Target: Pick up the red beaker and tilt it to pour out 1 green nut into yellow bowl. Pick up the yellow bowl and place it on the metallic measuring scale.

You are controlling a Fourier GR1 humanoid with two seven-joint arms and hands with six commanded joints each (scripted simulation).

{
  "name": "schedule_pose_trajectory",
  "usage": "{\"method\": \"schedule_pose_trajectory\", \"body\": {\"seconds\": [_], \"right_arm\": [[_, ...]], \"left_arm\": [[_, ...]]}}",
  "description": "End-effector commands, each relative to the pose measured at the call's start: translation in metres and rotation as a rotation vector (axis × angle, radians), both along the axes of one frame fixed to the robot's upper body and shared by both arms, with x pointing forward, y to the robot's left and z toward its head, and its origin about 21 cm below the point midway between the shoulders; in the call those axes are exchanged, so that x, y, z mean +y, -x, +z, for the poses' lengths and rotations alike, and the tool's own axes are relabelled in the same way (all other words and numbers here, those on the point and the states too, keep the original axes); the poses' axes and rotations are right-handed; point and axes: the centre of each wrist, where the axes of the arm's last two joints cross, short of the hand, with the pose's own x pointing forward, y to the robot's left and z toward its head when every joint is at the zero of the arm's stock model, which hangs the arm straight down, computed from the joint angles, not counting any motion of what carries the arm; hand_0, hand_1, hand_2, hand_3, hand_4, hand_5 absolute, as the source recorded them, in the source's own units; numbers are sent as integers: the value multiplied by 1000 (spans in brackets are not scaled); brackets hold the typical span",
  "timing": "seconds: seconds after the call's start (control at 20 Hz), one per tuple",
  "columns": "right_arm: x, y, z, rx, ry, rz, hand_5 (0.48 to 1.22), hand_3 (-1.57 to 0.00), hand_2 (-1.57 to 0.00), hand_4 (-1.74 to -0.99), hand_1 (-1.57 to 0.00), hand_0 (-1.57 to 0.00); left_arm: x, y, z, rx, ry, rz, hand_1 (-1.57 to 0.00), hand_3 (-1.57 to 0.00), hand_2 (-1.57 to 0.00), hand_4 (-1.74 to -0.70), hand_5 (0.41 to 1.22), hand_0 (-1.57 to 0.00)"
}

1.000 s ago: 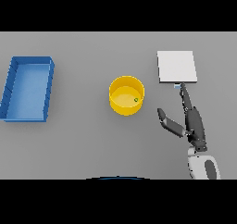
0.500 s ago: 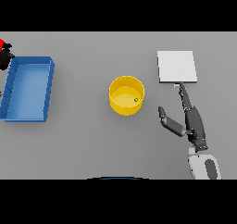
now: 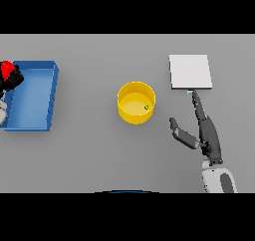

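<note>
Round yellow plastic bowl [image 3: 136,102] with small green nut [image 3: 146,107] at table centre, left of open-fingered right hand [image 3: 201,133], nearer hand; left hand [image 3: 11,78] grips red beaker [image 3: 6,68] at left edge

Setting: bare lab-style test bench. Plain grey counter [image 3: 99,160] with no walls or furnishings in view. Equipment on it: flat metallic measuring scale [image 3: 190,71], blue open bin [image 3: 31,96], yellow bowl [image 3: 136,102] containing one small green nut [image 3: 146,107].
</note>
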Motion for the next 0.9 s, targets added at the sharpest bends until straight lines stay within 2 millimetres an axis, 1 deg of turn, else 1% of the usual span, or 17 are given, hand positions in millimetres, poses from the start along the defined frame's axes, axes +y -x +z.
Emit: {"method": "schedule_pose_trajectory", "body": {"seconds": [0.0,0.05,0.1,0.15,0.2,0.25,0.3,0.4,0.5,0.6,0.75,0.8,0.85], "right_arm": [[0,0,0,2,-2,-1,663,1,1,-1192,1,1],[1,0,3,2,-12,0,663,1,1,-1188,1,1],[-1,0,2,4,-6,-10,664,1,1,-1187,1,1],[0,1,1,-4,0,-6,665,1,1,-1185,1,1],[0,2,0,3,9,-9,665,1,1,-1181,1,1],[2,1,2,5,3,-16,667,1,1,-1182,1,1],[-1,3,1,9,12,-17,667,1,1,-1184,1,1],[0,3,1,15,3,-2,666,1,1,-1189,1,1],[4,3,1,17,0,-7,668,1,1,-1188,1,1],[7,0,2,31,9,-15,660,1,1,-1193,1,1],[9,-2,2,32,78,-24,660,1,1,-1203,1,1],[11,0,2,24,86,-7,662,1,1,-1198,1,1],[9,-4,8,12,91,34,677,1,1,-1175,1,1]], "left_arm": [[0,1,0,13,-4,-14,-1449,-1362,-1432,-1374,830,-1564],[1,6,1,73,14,-68,-1180,-1129,-1187,-1229,803,-1457],[1,8,5,122,34,-102,-944,-903,-959,-1120,778,-1166],[3,8,12,157,37,-129,-755,-722,-767,-1034,758,-932],[2,12,13,180,39,-156,-604,-577,-613,-968,740,-746],[3,12,16,197,35,-170,-483,-462,-490,-916,723,-596],[6,13,19,212,36,-177,-386,-369,-392,-878,710,-477],[5,13,19,225,63,-192,-247,-236,-251,-831,688,-305],[6,14,15,224,64,-193,-158,-151,-160,-802,679,-195],[5,11,19,182,77,-201,-100,-96,-102,-791,674,-124],[6,9,23,128,88,-209,-51,-49,-52,-785,674,-63],[6,8,23,123,95,-211,-41,-39,-41,-786,671,-50],[8,8,20,118,91,-214,-32,-31,-33,-781,674,-40]]}}
